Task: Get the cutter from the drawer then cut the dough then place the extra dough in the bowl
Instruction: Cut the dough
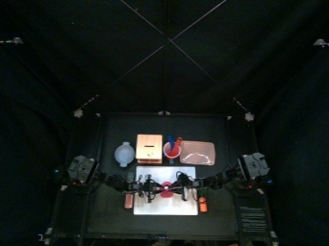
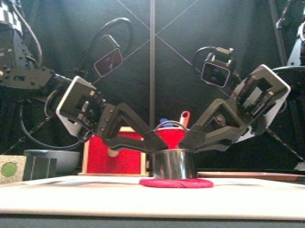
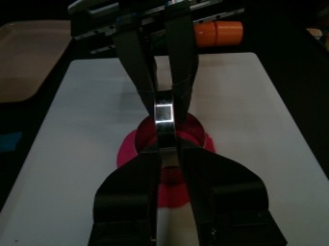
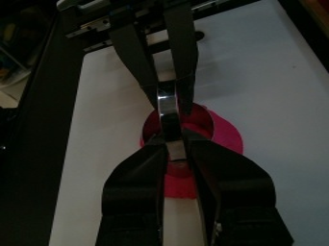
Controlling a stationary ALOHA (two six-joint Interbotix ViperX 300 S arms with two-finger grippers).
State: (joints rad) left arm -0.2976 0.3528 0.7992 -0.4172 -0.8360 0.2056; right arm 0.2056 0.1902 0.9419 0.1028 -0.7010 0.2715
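1. Left hand: we see its jaws drawn narrow, closed on the top of the cutter. The arm comes in from the left and slopes down to the middle of the cutting board.

2. Right hand: we see its jaws equally narrow, gripping the same cutter from the opposite side. In both wrist views the two hands meet tip to tip over the bright metal strip of the cutter.

3. Cutter: it stands upright on the dough, near the dough's middle. We note that the flat pink-red disc shows all around the metal wall.

4. Dough: it lies flat on the white cutting board, which sits at the front centre of the surface.

5. Behind the board, from left to right in the top view, we find:
   - the blue-grey bowl, well apart from the dough;
   - the pale wooden box, just beside the bowl, its red drawer front facing forward;
   - the red cup, with a blue and a red knife handle standing up in it;
   - the pink tray, just beside the cup.

6. We see that the drawer is pushed in.
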